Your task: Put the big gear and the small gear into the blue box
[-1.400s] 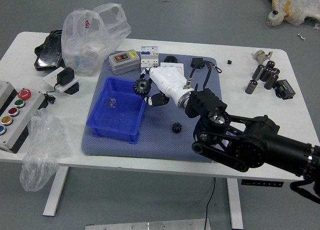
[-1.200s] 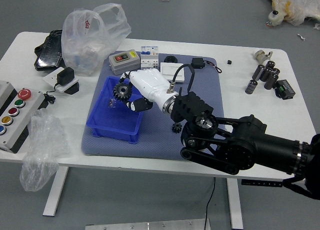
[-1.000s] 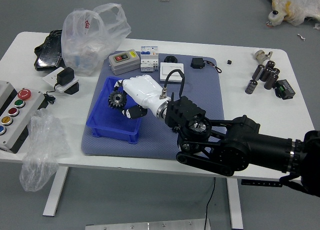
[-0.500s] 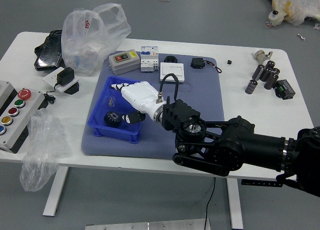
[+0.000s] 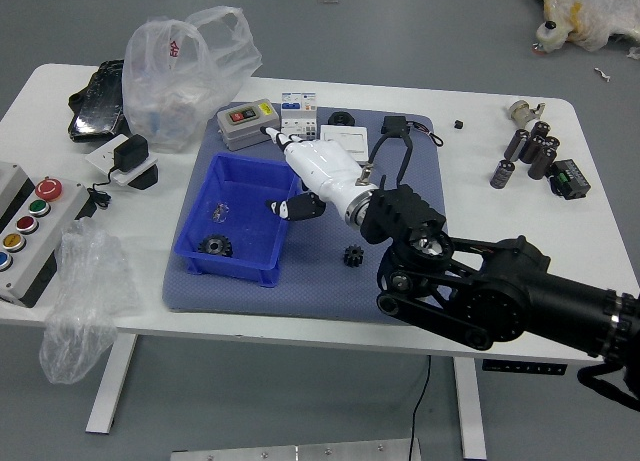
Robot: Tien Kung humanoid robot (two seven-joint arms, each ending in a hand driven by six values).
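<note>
My right hand [image 5: 274, 171] is open and holds nothing, its fingers spread over the right edge of the blue box [image 5: 243, 225]. The big black gear [image 5: 215, 245] lies in the box near its front left corner. On the grey-blue mat, right of the box and below my wrist, sits the small black gear [image 5: 353, 255]. A small clear item [image 5: 220, 212] also lies in the box. The left hand does not show.
Behind the box stand a grey device [image 5: 248, 124] and white blocks [image 5: 299, 117]. Plastic bags [image 5: 180, 76] and a button panel [image 5: 35, 231] are at the left. Dark cylinders [image 5: 530, 149] and a green-black block [image 5: 570, 179] stand at the right.
The big gear left my right hand and dropped into the blue box. After lowering toward the box, the hand has opened and moved back up and right, uncovering the small gear.
</note>
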